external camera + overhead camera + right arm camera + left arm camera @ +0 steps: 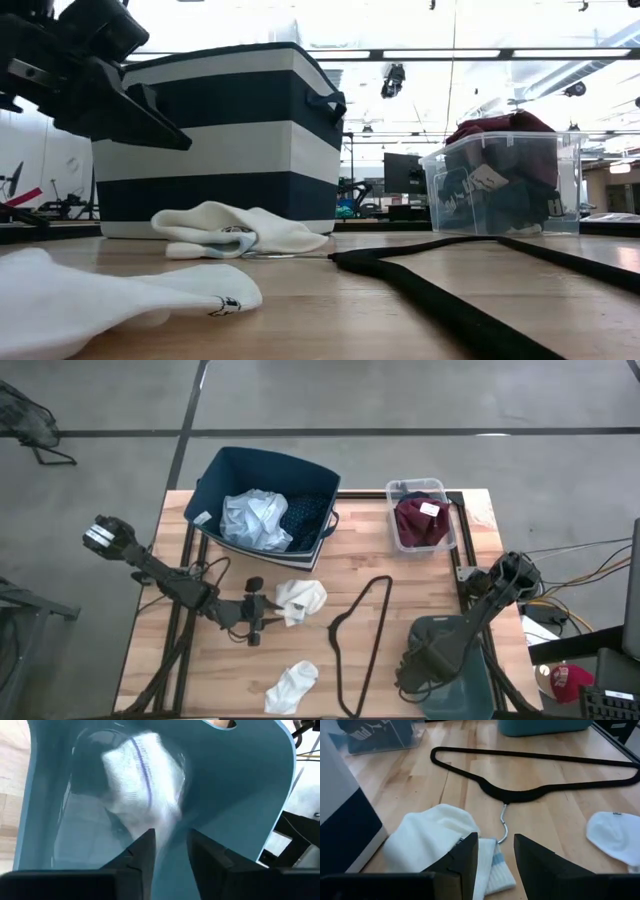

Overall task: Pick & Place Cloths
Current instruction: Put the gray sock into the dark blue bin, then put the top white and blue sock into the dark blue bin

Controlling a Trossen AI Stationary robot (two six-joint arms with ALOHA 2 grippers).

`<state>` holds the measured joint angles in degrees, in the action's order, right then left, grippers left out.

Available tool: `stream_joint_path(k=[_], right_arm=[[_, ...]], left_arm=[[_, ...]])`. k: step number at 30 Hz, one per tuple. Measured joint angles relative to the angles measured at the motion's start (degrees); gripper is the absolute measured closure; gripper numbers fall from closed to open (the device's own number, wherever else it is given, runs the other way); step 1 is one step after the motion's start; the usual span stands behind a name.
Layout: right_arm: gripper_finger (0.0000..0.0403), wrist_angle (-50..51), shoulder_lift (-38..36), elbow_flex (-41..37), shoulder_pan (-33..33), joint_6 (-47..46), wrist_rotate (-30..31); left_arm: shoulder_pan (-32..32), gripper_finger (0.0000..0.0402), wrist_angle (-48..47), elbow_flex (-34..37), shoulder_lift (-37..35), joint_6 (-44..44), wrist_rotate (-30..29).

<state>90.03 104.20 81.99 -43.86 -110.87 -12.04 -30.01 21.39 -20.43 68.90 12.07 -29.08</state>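
Spread apart, my left claw (492, 865) hovers low over a white sock (427, 837) at the table's centre, its striped cuff showing between my fingers only in my left wrist view. At 6 o'clock from it lies a second white sock (292, 686); a black hanger (362, 640) sprawls at 3 o'clock.

From above, my right claw (170, 852) is lost over a teal tub (455, 660); its own wrist view shows open fingers above a white cloth (140, 775) inside.

Farther off, a striped bin (225, 475) holds a pale blue shirt (255, 518) and a navy piece (305, 515); a clear box (392, 495) holds maroon cloth (420, 525).
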Motion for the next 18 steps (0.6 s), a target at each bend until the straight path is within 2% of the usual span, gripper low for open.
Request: stream_joint_path(k=[6,12,18], right_arm=[[0.0247,0.01,0.0,0.27,-0.02,1.6,0.01],[0.0216,-0.01,-0.24,0.27,0.09,1.55,0.07],[0.0207,-0.01,-0.24,0.27,0.63,-0.33,0.03]], left_arm=[[2.27,0.0268,-1.45,0.0,0.0,-0.24,0.03],[6.94,0.0268,-4.93,0.0,0.0,-0.22,1.42],[11.91,0.0268,-5.85,0.07,0.0,0.51,11.09]])
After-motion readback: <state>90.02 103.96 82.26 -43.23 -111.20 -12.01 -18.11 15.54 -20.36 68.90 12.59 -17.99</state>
